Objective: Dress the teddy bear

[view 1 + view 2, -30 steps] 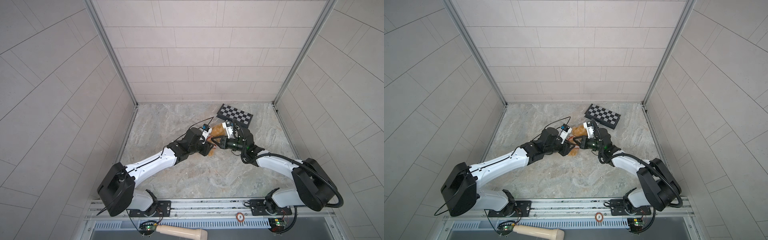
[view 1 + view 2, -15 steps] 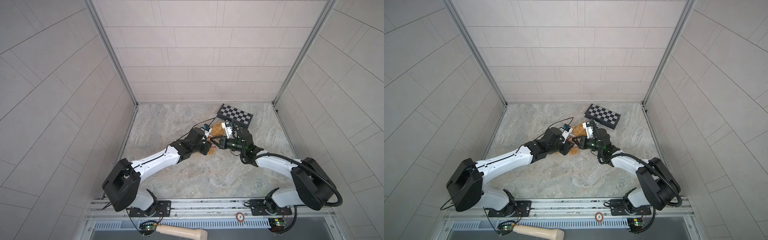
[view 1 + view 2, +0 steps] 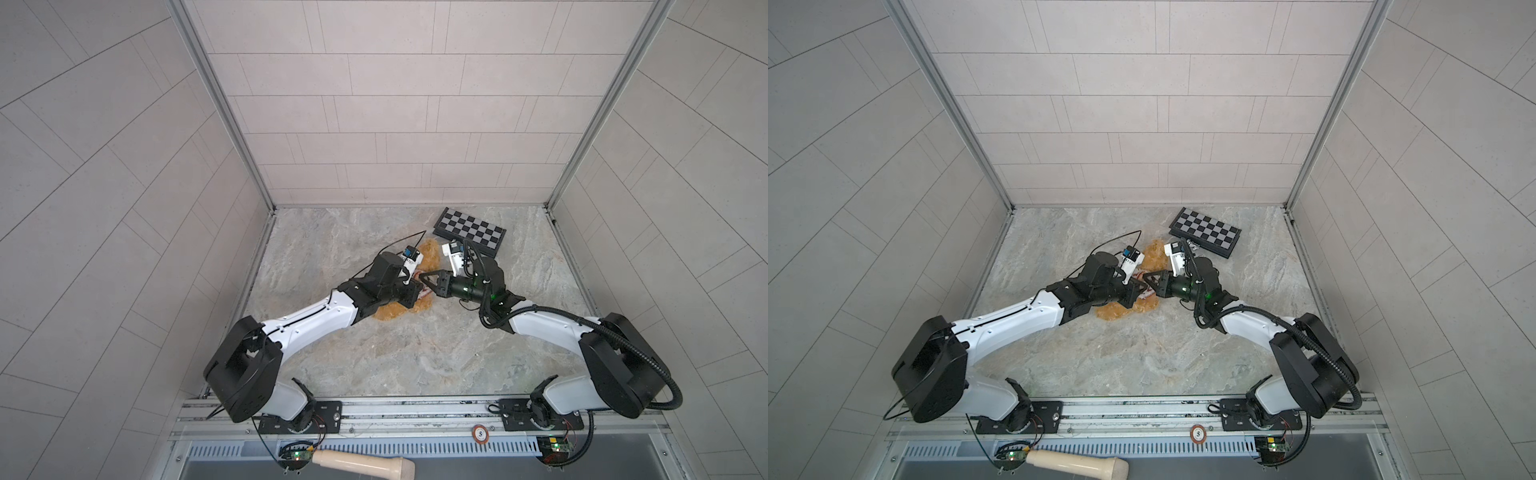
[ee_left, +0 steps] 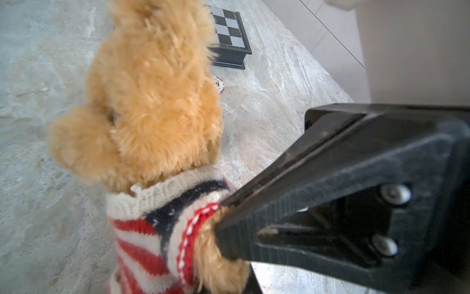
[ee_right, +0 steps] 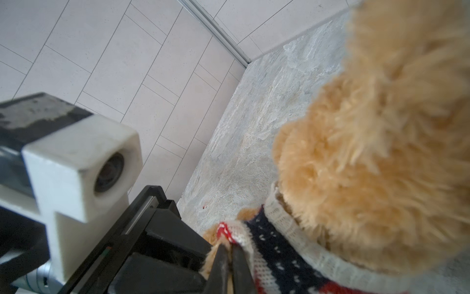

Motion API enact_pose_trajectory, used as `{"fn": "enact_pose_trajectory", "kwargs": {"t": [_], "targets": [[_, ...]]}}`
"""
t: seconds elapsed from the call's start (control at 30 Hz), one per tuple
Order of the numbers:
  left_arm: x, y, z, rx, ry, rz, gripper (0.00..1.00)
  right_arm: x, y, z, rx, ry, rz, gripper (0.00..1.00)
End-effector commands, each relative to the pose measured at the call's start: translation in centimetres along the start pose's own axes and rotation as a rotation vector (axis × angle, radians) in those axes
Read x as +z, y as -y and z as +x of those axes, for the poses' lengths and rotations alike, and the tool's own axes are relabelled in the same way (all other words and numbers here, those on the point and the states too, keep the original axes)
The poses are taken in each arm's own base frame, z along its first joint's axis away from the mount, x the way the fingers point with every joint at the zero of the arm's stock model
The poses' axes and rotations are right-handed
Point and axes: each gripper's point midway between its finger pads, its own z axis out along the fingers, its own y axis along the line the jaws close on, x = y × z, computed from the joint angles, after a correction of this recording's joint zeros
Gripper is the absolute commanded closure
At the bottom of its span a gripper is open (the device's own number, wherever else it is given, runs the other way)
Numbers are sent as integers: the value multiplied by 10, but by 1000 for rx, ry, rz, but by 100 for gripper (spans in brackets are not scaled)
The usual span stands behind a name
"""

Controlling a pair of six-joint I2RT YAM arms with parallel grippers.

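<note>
Teddy bear (image 3: 430,257) lay on the marble tabletop (image 3: 415,365), toward the back and approx. mid-width, btwn the two grippers. Its head pointed at the back wall near the chessboard (image 3: 469,231), legs toward the front. In both top views only head fur and the legs showed; the torso was hidden under the arms. The face was seen only side-on, in the left wrist view. The wrist views gave only the back or side of the head, close, blurred and cut off by the frame.

The sweater (image 4: 142,229), red-white stripes w/ a navy patch, was on the bear. Its cream collar sat round the neck, and tan fur poked out of a red-trimmed sleeve opening. The hem was out of frame.

The right gripper (image 5: 230,257) had its fingers pressed together, pinching the sweater's sleeve edge. Fur sat at the pinch too; couldn't tell if it was caught.

The left gripper (image 3: 414,290) was just beside the right one at the bear's torso, its tips hidden. The right wrist view showed only its black body and the white wrist camera (image 5: 81,173). Couldn't tell if it was spread or closed, or whether it touched anything.

A poker chip (image 4: 219,85) lay half hidden behind the bear's head, lettering unreadable. In the left wrist view the chessboard's far part was cut off by the frame. In front of the table lay a pale wooden handle (image 3: 361,460); what it belonged to wasn't clear.
</note>
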Motion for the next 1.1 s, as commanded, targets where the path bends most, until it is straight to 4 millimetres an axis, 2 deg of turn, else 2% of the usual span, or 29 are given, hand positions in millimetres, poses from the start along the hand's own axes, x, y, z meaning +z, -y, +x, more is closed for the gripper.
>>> {"fn": "enact_pose_trajectory", "kwargs": {"t": [0.0,0.07,0.1,0.13,0.23,0.37,0.43,0.53,0.57,0.63,0.7,0.77,0.87,0.97,1.07], "targets": [[-16,25,-26,6,104,124,84,-6,-13,1,-81,-19,9,100],[-18,27,-26,-22,115,151,72,-8,-12,1,-97,-27,28,100],[-17,28,-25,-34,116,160,71,-8,-13,0,-99,-26,25,100],[-16,28,-25,-47,117,166,76,-8,-14,0,-99,-23,20,100],[-14,25,-30,-86,132,168,99,-8,-18,-2,-95,-16,-1,100],[-18,22,-37,-135,153,170,100,-14,-25,-6,-117,3,-7,98],[-24,23,-41,-144,168,182,100,-19,-27,-8,-140,15,3,84],[-39,18,-46,-188,188,209,100,-37,-34,-14,-226,101,11,51],[-45,14,-47,-209,196,214,100,-44,-31,-10,-285,116,41,43],[-52,11,-48,-234,194,243,100,-53,-20,3,-383,98,97,37],[-59,14,-51,-246,191,284,100,-59,-16,16,-468,93,84,36],[-66,26,-54,-234,176,348,100,-63,-13,24,-536,82,81,40],[-78,40,-56,-203,159,405,100,-70,-6,19,-599,120,141,47],[-86,47,-52,-178,131,424,100,-75,-8,8,-673,150,176,54],[-92,50,-49,-174,124,436,100,-72,-13,7,-717,137,164,56]]}}
